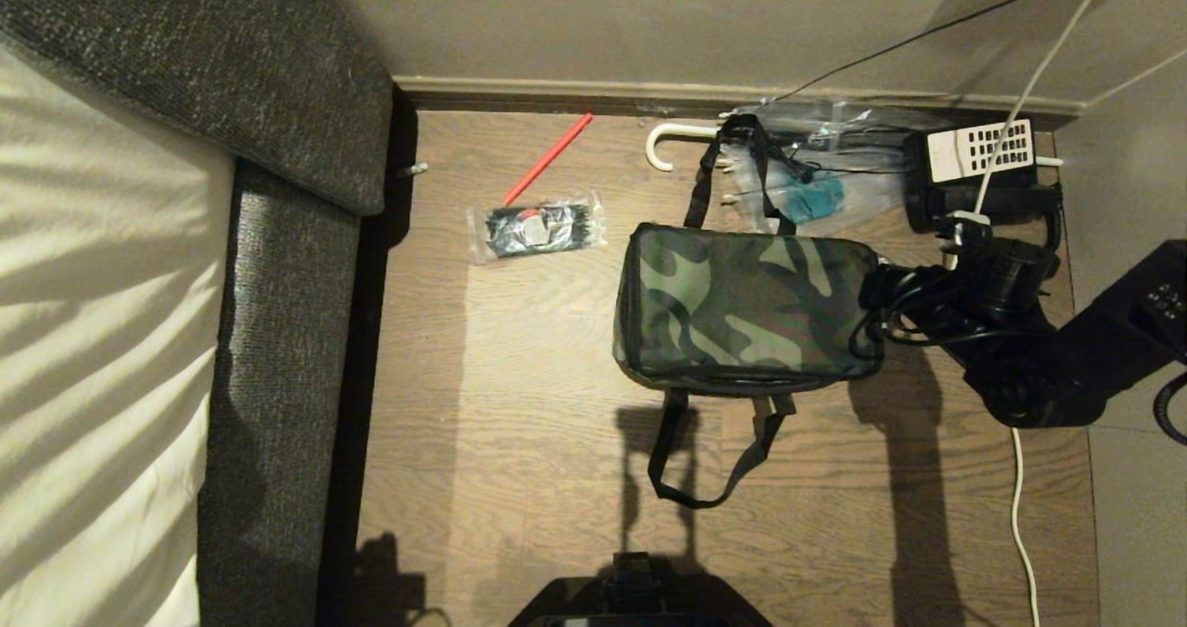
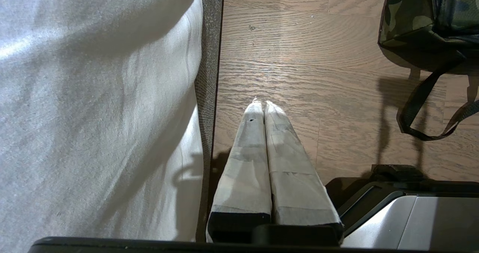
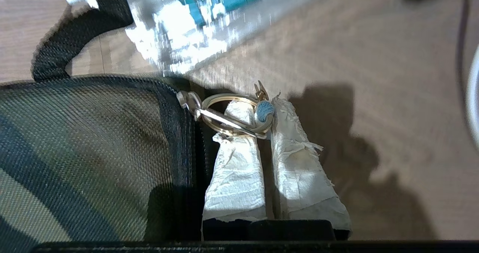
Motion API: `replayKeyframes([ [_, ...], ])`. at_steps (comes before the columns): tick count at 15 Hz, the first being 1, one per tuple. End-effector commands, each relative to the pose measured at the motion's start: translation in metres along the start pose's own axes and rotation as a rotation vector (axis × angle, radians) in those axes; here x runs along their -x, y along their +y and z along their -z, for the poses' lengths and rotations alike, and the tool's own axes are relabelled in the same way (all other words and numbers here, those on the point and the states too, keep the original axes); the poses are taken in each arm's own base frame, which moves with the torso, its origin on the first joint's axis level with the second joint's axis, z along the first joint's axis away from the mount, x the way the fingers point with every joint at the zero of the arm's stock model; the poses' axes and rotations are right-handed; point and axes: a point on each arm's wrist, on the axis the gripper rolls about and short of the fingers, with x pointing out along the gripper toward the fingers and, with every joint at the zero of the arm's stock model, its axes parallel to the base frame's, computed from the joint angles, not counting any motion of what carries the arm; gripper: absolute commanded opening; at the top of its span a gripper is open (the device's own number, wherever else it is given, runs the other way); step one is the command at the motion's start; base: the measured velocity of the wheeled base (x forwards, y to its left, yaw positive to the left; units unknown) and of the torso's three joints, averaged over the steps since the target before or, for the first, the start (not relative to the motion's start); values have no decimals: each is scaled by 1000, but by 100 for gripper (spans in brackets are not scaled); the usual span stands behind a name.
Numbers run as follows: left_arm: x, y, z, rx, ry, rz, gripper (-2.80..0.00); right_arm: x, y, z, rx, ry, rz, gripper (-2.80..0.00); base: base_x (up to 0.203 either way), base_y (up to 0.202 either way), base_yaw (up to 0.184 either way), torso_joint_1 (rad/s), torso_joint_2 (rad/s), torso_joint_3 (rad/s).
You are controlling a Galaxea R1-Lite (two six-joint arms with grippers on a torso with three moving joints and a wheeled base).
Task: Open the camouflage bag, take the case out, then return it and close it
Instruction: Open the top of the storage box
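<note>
1. On my head view the bag (image 1: pixel 746 302) lies flat on the wood floor (image 1: pixel 519 349), closed, one strap loop trailing toward the robot and one toward the wall. I cannot see the case in any view.
2. My right arm (image 1: pixel 1048 330) comes in at the bag's right end; the head view hides the fingertips behind cables.
3. Only the right wrist view settles it: the right gripper (image 3: pixel 258 112) is pinching the zipper's metal ring (image 3: pixel 224 114), with a small blue bead (image 3: pixel 264 110) on the ring right at the fingertips. The ring sits at the bag's corner (image 3: pixel 93 140).
4. The left wrist view alone shows the left gripper (image 2: pixel 261 104): fingers pressed together, holding nothing, hanging over bare floor beside the bed (image 2: pixel 97 107), well apart from the bag.
5. Counted on the head view: one bag, one clear packet (image 1: pixel 538 228) of black items, one red stick (image 1: pixel 549 158), one white hook handle (image 1: pixel 670 142), one telephone (image 1: pixel 981 149), one clear wrapper with teal contents (image 1: pixel 816 191).
</note>
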Motion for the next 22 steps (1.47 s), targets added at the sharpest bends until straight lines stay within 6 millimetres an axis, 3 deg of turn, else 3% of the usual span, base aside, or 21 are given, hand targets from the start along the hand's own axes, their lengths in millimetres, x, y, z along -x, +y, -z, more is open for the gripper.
replayKeyframes([
  [1,0,0,0,0,0,0,-280,2,1,-5,-39,6,0,-280,0,0,0,0,0,0],
  [18,0,0,0,0,0,0,-280,-17,8,-25,-140,-65,-17,-280,0,0,0,0,0,0],
  [22,0,0,0,0,0,0,-280,-6,11,-16,-140,-6,-20,-280,0,0,0,0,0,0],
])
